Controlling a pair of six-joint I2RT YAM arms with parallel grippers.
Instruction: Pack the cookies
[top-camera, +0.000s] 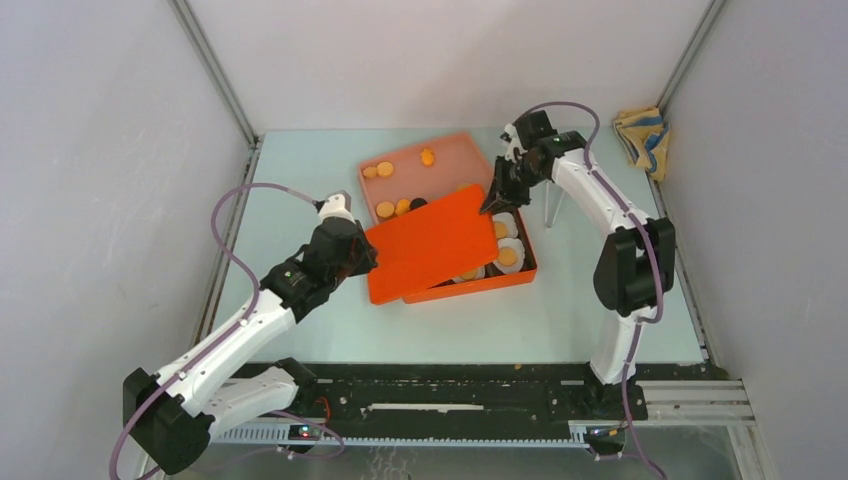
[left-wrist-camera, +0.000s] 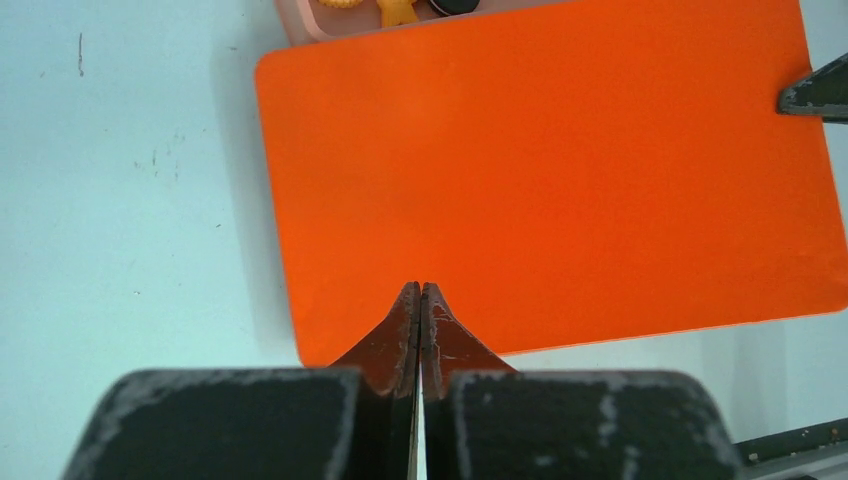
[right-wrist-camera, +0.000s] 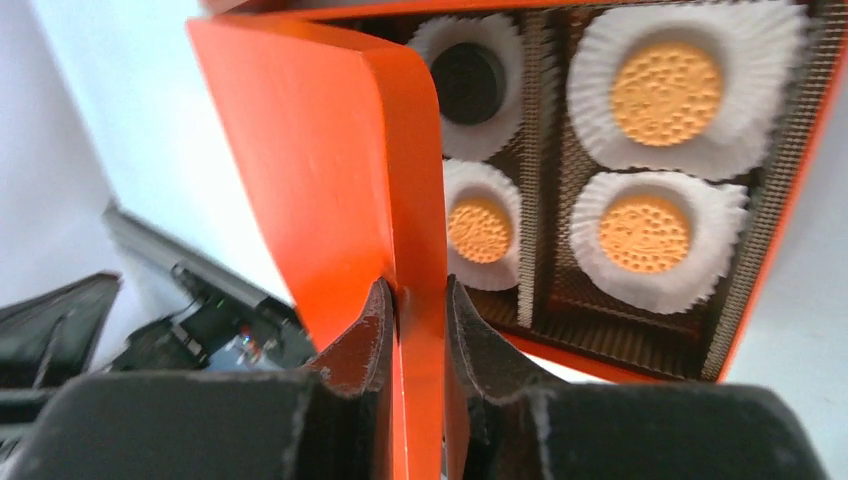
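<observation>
The pale tabletop (top-camera: 560, 310) carries everything, and the orange box (top-camera: 480, 284) sits about in the middle of it. A pink tray (top-camera: 450, 175) lies just behind the box, on the far side from the arms, touching it or very nearly. An orange lid (top-camera: 432, 243) lies askew over the left part of the box and sticks out past its left side, so only the box's right part is uncovered. Whether the overhanging end touches the tabletop I can't tell.

In that open part stand white paper cups (right-wrist-camera: 750, 140), packed close together. Each one I can see into holds one of the cookies (right-wrist-camera: 645, 232). Most of these are orange discs, and the cup nearest the lid's corner holds a black one (right-wrist-camera: 468, 82). More cookies (top-camera: 385, 169) lie loose on the tray behind the box, some close together, others apart. The left wrist view just catches a star-shaped one (left-wrist-camera: 397, 10) at the tray's edge.

The right hand (top-camera: 497, 200) comes in at the back right of the box. Its fingers (right-wrist-camera: 360, 340) are clamped on the lid's edge, with the orange sheet running up between them.

The left hand (top-camera: 368, 262) is at the lid's overhanging end, left of the box. Its two fingers (left-wrist-camera: 400, 330) are pressed tight together with nothing between them, and their tips sit over the lid's near edge.

A crumpled yellow and blue cloth (top-camera: 640, 138) lies well off beyond the box, in the far right corner.
</observation>
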